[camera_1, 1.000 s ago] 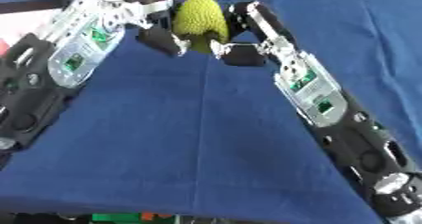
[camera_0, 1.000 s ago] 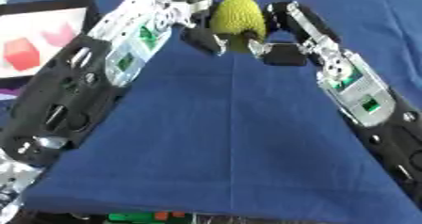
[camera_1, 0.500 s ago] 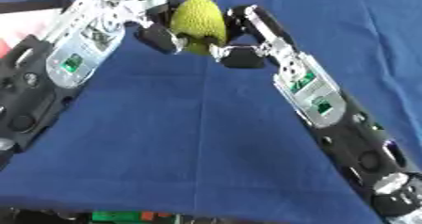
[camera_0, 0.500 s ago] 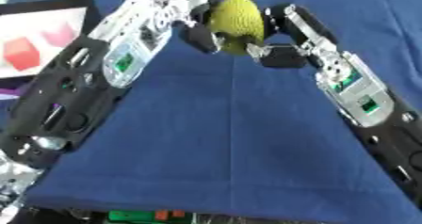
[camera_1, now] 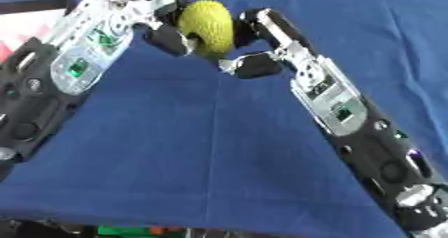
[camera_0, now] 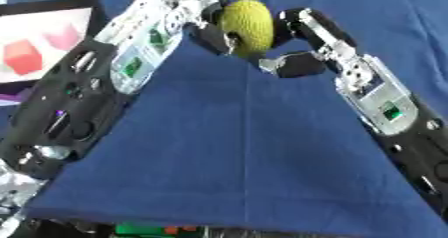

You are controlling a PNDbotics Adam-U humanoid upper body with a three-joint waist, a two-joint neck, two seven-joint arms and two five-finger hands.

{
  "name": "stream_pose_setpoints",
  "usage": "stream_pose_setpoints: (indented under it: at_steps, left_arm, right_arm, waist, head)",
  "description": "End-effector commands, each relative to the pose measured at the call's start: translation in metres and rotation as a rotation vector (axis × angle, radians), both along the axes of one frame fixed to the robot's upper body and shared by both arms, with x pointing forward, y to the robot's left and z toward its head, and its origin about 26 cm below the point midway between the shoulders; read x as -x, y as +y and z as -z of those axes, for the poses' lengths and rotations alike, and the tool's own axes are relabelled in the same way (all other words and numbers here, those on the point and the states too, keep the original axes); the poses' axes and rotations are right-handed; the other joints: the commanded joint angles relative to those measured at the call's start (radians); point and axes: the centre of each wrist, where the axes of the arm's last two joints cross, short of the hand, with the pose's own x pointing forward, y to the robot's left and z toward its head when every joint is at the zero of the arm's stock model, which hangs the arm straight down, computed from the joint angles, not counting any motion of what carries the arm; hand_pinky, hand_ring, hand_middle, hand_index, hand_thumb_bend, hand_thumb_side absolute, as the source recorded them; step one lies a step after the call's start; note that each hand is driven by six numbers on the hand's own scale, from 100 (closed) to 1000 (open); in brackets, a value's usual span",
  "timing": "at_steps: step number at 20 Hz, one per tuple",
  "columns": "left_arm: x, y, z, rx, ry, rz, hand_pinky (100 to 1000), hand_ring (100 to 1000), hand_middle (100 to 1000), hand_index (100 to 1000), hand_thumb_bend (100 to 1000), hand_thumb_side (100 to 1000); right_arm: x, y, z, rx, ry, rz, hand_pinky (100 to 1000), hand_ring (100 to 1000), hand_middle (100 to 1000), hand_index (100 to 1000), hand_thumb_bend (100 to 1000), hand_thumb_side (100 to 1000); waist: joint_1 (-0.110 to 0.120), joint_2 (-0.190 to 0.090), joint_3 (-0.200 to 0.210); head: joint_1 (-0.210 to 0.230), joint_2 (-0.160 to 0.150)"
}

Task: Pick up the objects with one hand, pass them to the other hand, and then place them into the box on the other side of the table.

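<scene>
Near edge: a strip of green and orange shows under the near lip of the table; I can't make out what it is.
Cloth: the blue cloth between the two forearms is bare, and nothing on it has moved over the last second.
Right arm: it comes in from the near right and runs up to the far middle.
Right hand: it sits against the right side of the ball, thumb stuck out low beneath it; it is opening, its thumb already off the ball.
Left hand: fingers curled onto the ball's left and top side, so it has hold of it.
Yellow-green ball: held above the far middle of the table, held by the left hand, between the two hands.
What changed: very little. A second ago the ball hung at the same spot between the same two hands, with only a slight shuffle of fingers.
Meaning: to my eye the handover is mid-way and the right hand is letting go while the left holds the ball; the right must release fully before the ball can travel.
Box: at the far left, dark-rimmed with a pale floor, a red cube and a pinkish block inside.
</scene>
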Motion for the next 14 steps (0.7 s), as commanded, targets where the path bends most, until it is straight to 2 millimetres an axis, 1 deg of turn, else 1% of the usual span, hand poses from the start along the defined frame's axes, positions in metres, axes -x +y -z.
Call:
stream_pose_setpoints:
  at_steps: [1,3,5,7,10,11,12,13,14]
  left_arm:
    - [0.0005,0.0037,-0.0135,-0.011,-0.065,-0.012,708,533,385,378,100,213]
    - [-0.0022,0.0065,-0.0115,-0.027,-0.082,-0.031,706,531,382,372,100,215]
    - [-0.0051,0.0088,-0.0092,-0.039,-0.084,-0.045,705,529,379,368,100,216]
    - [-0.006,0.0099,-0.0088,-0.045,-0.088,-0.047,703,528,377,363,100,216]
    - [-0.0038,0.0103,-0.0114,-0.05,-0.107,-0.039,702,527,375,361,100,216]
    - [-0.0027,0.0106,-0.0128,-0.052,-0.114,-0.036,702,527,375,360,100,214]
    - [-0.0018,0.0109,-0.0139,-0.053,-0.121,-0.034,702,527,375,360,100,214]
    - [-0.0009,0.0115,-0.0151,-0.054,-0.127,-0.034,702,528,375,359,100,213]
    - [-0.0003,0.0123,-0.0162,-0.055,-0.132,-0.034,702,528,374,358,100,222]
  right_arm:
    - [0.0003,-0.0032,-0.0087,0.037,-0.034,0.0,711,645,595,697,573,316]
    - [0.0002,-0.0048,-0.0078,0.065,-0.035,0.007,727,685,649,745,572,359]
    - [-0.0001,-0.0062,-0.0066,0.095,-0.03,0.014,743,725,714,805,551,416]
    - [-0.0004,-0.0071,-0.0058,0.126,-0.023,0.024,757,756,754,841,532,492]
    - [-0.0012,-0.0089,-0.0047,0.162,-0.011,0.055,767,777,781,871,506,601]
    - [-0.0013,-0.0096,-0.0045,0.171,-0.006,0.066,769,782,787,876,502,626]
    - [-0.0012,-0.0099,-0.0046,0.178,-0.005,0.076,769,782,787,876,502,626]
    - [-0.0014,-0.0108,-0.0044,0.182,-0.002,0.088,769,786,792,881,495,665]
    - [-0.0015,-0.0116,-0.0043,0.185,0.001,0.101,768,787,795,882,474,681]
  waist:
    - [-0.001,-0.019,0.001]
    - [-0.002,-0.02,0.001]
    - [-0.003,-0.02,0.001]
    - [-0.003,-0.021,0.001]
    - [-0.004,-0.02,0.001]
    - [-0.004,-0.02,0.0]
    - [-0.004,-0.02,0.0]
    - [-0.004,-0.021,0.0]
    - [-0.004,-0.021,0.0]
  head:
    - [0.004,0.005]
    - [0.005,0.005]
    - [0.006,0.005]
    - [0.006,0.005]
    - [0.007,0.005]
    - [0.008,0.005]
    - [0.008,0.005]
    - [0.009,0.005]
    - [0.01,0.005]
